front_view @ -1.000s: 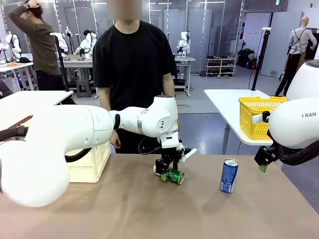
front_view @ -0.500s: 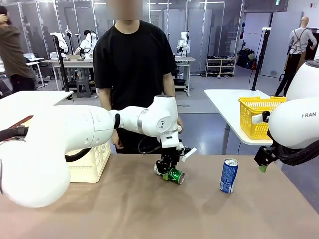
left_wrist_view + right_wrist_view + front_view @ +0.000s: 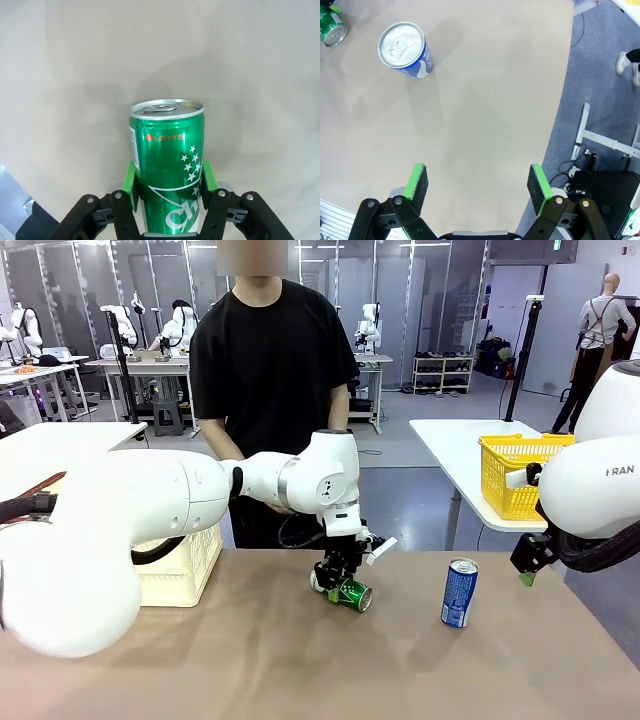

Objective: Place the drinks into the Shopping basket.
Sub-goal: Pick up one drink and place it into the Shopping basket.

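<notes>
A green can (image 3: 167, 165) with white lettering lies on its side on the brown table, silver top (image 3: 362, 597) facing the camera. My left gripper (image 3: 340, 580) comes down over it from above. Its green pads (image 3: 131, 180) press both sides of the can, so it is shut on it. A slim blue can (image 3: 459, 592) with a silver top (image 3: 400, 45) stands upright to the right. My right gripper (image 3: 479, 184) hovers open over the table's right edge, away from the blue can. The cream Shopping basket (image 3: 185, 565) sits at the far left, partly behind my left arm.
A person in black stands at the table's far side, just behind my left arm. A yellow mesh basket (image 3: 520, 472) rests on a separate white table at the right. Bare tabletop (image 3: 300, 660) stretches across the front. The table's right edge (image 3: 560, 115) drops to the floor.
My left gripper's jaws have narrowed onto the green can, which stays in nearly the same spot. The right arm has not moved.
</notes>
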Robot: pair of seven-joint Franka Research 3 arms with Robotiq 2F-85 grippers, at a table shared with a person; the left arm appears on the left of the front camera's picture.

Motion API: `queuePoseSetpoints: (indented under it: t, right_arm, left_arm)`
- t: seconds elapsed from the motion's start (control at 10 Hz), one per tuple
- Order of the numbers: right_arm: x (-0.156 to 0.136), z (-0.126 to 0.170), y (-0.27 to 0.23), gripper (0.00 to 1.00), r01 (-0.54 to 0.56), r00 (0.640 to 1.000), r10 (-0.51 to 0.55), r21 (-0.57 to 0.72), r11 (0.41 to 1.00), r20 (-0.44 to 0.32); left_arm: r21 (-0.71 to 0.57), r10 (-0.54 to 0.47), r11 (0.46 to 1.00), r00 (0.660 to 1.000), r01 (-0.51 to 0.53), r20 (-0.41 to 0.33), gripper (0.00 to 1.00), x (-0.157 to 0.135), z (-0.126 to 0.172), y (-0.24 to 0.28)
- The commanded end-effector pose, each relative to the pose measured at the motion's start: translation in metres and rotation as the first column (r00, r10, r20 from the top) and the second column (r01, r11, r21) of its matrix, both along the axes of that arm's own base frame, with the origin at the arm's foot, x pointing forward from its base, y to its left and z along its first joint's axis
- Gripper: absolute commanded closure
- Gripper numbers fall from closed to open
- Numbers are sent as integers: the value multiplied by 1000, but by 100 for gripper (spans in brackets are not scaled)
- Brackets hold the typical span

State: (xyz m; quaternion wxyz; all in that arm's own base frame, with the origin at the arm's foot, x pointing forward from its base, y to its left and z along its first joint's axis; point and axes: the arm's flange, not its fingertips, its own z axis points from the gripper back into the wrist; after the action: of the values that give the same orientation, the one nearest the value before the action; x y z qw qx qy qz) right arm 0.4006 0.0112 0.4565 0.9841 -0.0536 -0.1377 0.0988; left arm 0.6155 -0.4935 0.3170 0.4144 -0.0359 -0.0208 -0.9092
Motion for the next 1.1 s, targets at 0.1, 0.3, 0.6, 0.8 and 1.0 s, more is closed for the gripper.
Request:
queuePoseSetpoints:
  t: [0.1, 0.3, 0.6, 0.8, 1.0]
  right_arm:
    - [0, 1, -2, 0, -10, 1000, 10, -4, 1000, -3]
    - [0, 1, -2, 0, -10, 1000, 10, -4, 1000, -3]
    - [0, 1, -2, 0, -10, 1000, 10, -4, 1000, -3]
    - [0, 1, -2, 0, -10, 1000, 10, -4, 1000, -3]
    - [0, 1, -2, 0, -10, 1000, 10, -4, 1000, -3]
  left_arm:
    - [12, -54, 998, 999, 54, 2, 97, -4, 63, 1]
    - [-19, -79, 997, 997, 79, 23, 97, -11, 108, 18]
    - [3, -40, 999, 994, 40, 102, 97, -30, 181, 51]
    - [19, -23, 1000, 992, 20, 120, 97, -38, 211, 63]
    - [15, -9, 1000, 991, 7, 130, 97, -41, 221, 70]
